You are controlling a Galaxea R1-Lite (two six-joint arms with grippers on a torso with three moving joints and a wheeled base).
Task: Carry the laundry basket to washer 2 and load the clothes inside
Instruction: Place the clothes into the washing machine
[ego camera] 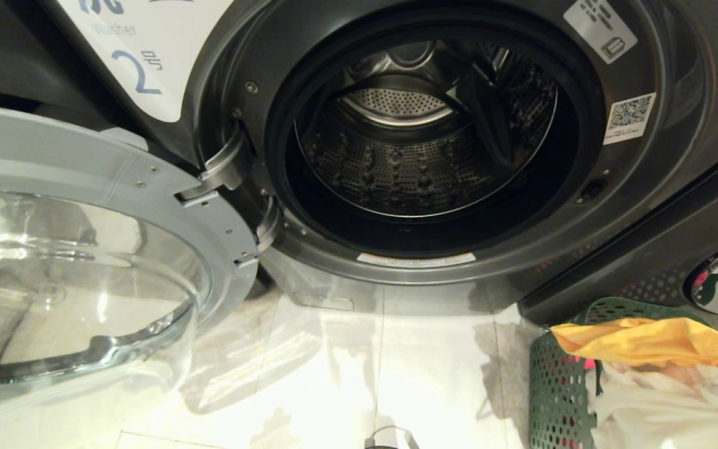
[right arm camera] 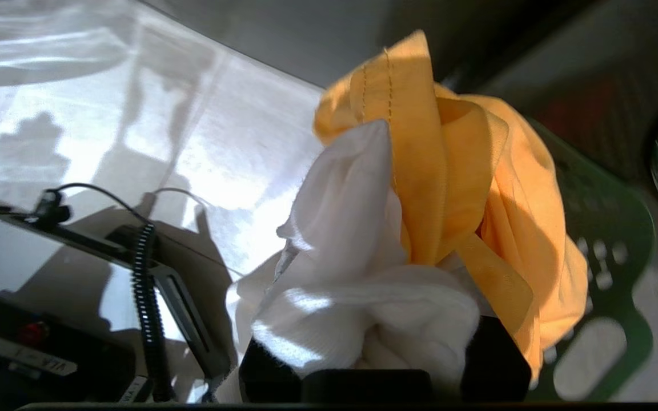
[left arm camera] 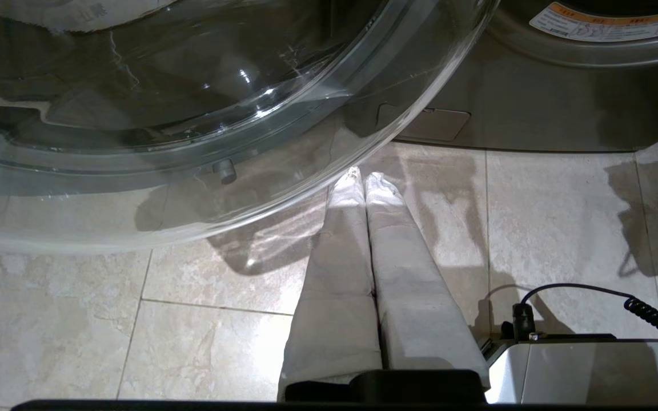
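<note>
Inspector: Head view: washer 2 (ego camera: 434, 143) is being shown with its door (ego camera: 85, 249) swung wide to the left, the drum (ego camera: 409, 156) exposed. The laundry basket (ego camera: 558, 380) is being kept on the floor (ego camera: 346, 374) at lower right, clothes (ego camera: 658, 368) piled inside.

Clerk: Left wrist view?

Inspector: The left gripper (left arm camera: 363, 180) is being held closed, fingers pressed together above the tiles, below the glass door.

Clerk: Right wrist view?

Inspector: The right gripper (right arm camera: 380, 365) is being kept clamped on white and yellow-orange cloth, beside the basket's wall.
</note>
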